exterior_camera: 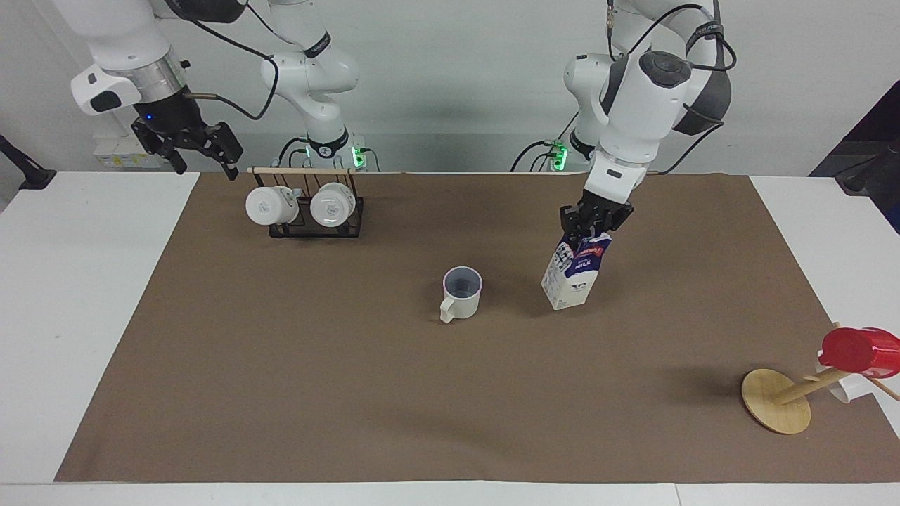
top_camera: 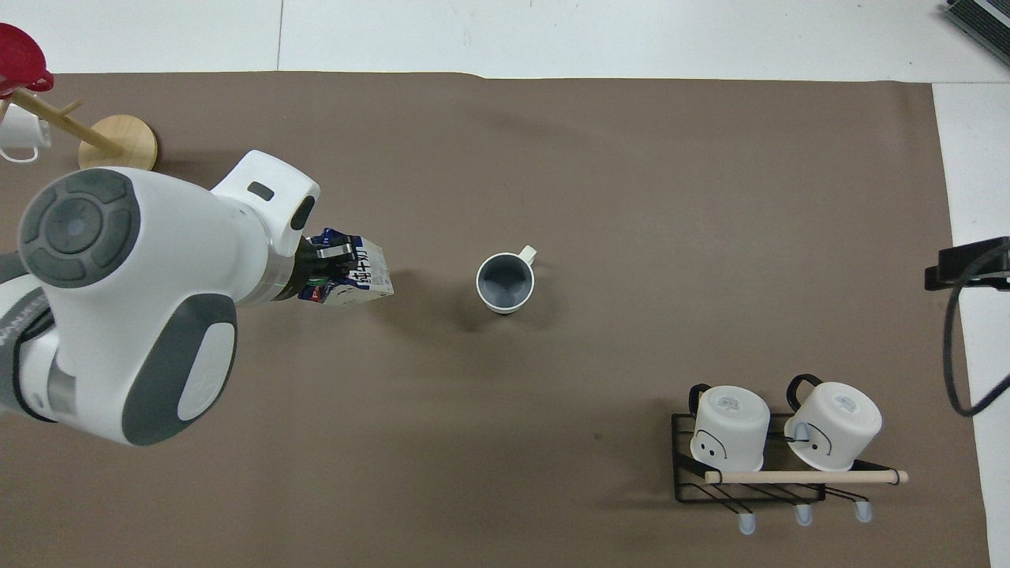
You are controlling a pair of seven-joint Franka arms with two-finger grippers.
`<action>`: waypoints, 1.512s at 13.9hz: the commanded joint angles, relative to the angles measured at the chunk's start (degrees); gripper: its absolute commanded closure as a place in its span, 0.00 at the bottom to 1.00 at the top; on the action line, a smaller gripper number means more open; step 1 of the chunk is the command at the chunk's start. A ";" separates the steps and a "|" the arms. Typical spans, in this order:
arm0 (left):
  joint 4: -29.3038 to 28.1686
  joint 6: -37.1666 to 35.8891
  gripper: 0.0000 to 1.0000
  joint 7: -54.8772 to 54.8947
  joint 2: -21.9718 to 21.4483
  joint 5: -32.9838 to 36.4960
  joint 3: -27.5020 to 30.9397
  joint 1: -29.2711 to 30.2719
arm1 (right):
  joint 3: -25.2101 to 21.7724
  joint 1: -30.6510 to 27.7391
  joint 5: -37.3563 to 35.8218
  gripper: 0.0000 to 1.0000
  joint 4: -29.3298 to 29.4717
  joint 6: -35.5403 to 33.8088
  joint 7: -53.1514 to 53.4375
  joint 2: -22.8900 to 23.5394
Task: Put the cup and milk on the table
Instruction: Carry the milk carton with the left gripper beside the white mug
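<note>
1. Left gripper (exterior_camera: 594, 223) is clamped on the dark blue gable top of the milk (exterior_camera: 573, 274), its fingertips pinching the ridge from above.
2. Hanging from that grip, the milk is tilted, its white lower body swung toward the cup (exterior_camera: 460, 294); whether its bottom corner touches the brown mat cannot be told.
3. Beside the left gripper, toward the right arm's end of the table (exterior_camera: 351, 393), the cup stands upright on the mat with its mouth up, near the milk but apart from it.
4. From overhead, the cup's (top_camera: 505, 282) handle points away from the robots, and the milk (top_camera: 355, 276) shows past the left arm's wrist.
5. Right gripper (exterior_camera: 204, 147) hangs in the air with its jaws spread and nothing between them, over the edge of the table at the right arm's end; this arm is still moving.
6. Just below and beside the right gripper sits a black wire rack (exterior_camera: 316, 218) holding 2 white mugs (exterior_camera: 268, 205) on their sides under a wooden rod.
7. Well apart from the left gripper, at the left arm's end of the table, a wooden mug tree (exterior_camera: 777, 409) carries a red cup (exterior_camera: 858, 351).
</note>
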 commanded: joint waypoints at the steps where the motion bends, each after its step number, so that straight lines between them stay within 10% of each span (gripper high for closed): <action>1: 1.29 2.79 0.61 -2.89 3.96 0.43 1.02 -3.85 | 0.71 -0.72 0.29 0.00 0.95 -1.66 -0.50 -1.55; 21: 1.11 4.91 0.61 -3.08 7.49 6.41 0.93 -8.52 | 1.07 1.47 -0.85 0.00 -1.43 2.12 -0.23 -2.26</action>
